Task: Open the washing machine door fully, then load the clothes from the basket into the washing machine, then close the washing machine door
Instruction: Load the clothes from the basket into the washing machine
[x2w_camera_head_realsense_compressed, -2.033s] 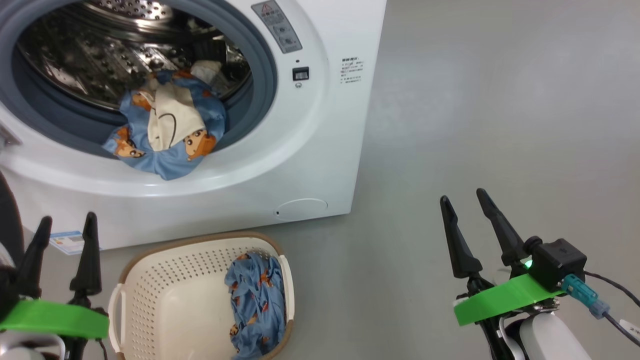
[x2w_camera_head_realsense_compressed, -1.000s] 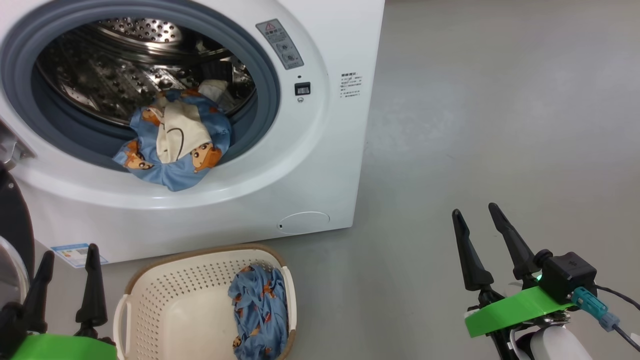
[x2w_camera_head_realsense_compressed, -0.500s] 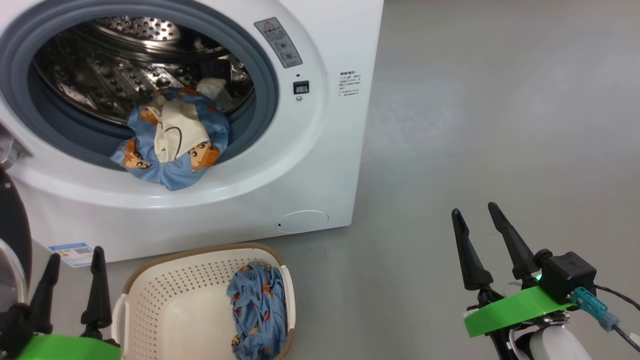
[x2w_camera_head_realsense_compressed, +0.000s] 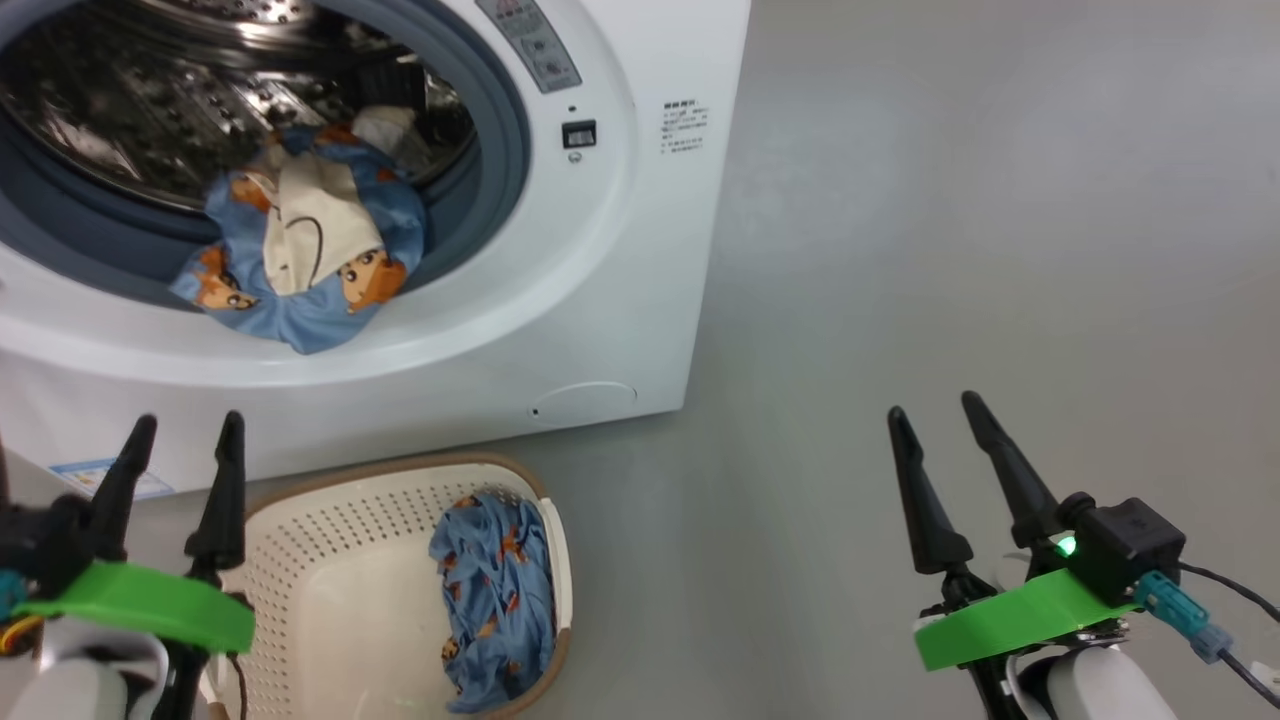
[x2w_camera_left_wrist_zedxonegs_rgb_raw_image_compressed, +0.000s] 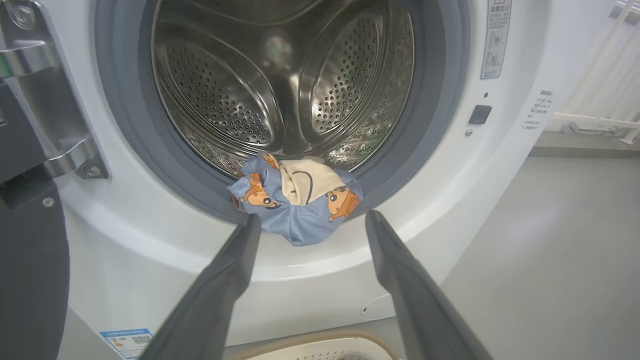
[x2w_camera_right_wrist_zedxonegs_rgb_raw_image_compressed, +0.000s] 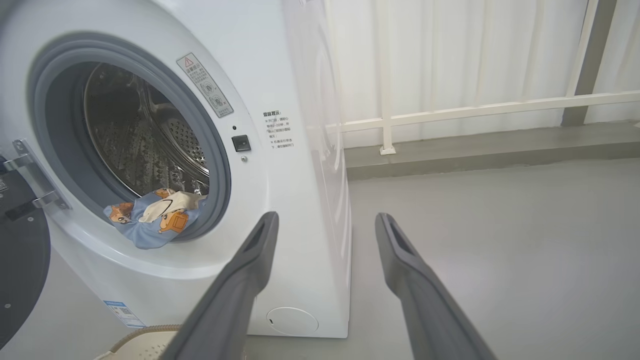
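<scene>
Draping soft printed clothes (x2w_camera_head_realsense_compressed: 300, 250) over grey rubber gasket (x2w_camera_head_realsense_compressed: 500, 130)

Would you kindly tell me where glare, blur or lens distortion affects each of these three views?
Head view: even, soft light, with speckled glare on the steel drum. Left wrist view: the near fingers look soft against the sharper clothes. Right wrist view: the backlit curtain is nearly washed out and mirrors in the glossy side of the washing machine, whose corner edge bows.
</scene>
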